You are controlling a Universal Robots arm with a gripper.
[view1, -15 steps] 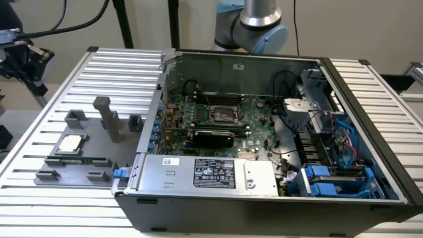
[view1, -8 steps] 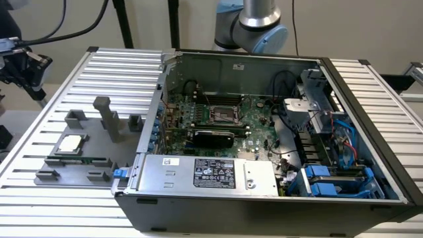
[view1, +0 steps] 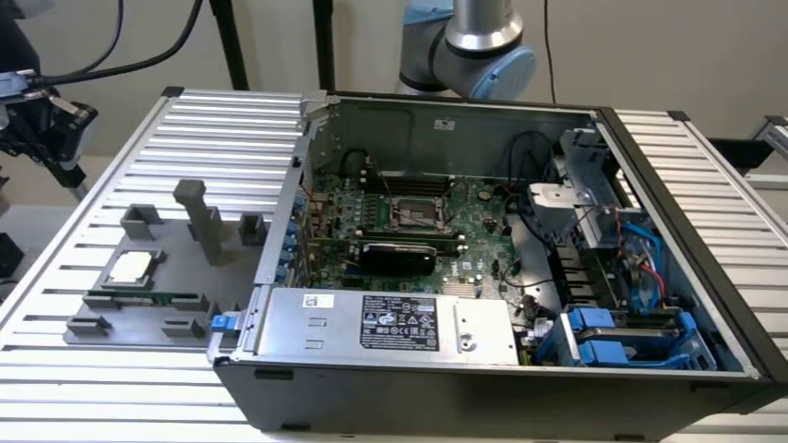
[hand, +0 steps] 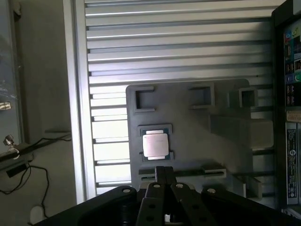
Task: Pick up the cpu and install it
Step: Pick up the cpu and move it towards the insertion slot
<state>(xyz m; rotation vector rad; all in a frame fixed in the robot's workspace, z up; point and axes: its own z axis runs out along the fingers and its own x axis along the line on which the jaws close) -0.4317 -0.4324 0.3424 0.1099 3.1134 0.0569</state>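
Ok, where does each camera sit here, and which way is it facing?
Exterior view: off the arm, raised, looking down into the open computer case; an arm joint shows beyond it.
Wrist view: on the wrist, looking down past the shut pincer at the cpu in its grey holder.
Shared: the cpu, the grey holder, the slatted table.

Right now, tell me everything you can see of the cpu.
The cpu is a small flat square chip, silver metal top with a pale rim. It lies flat, top up, in a framed seat on the grey holder, on the exterior view's left of the case. Nothing else touches it.
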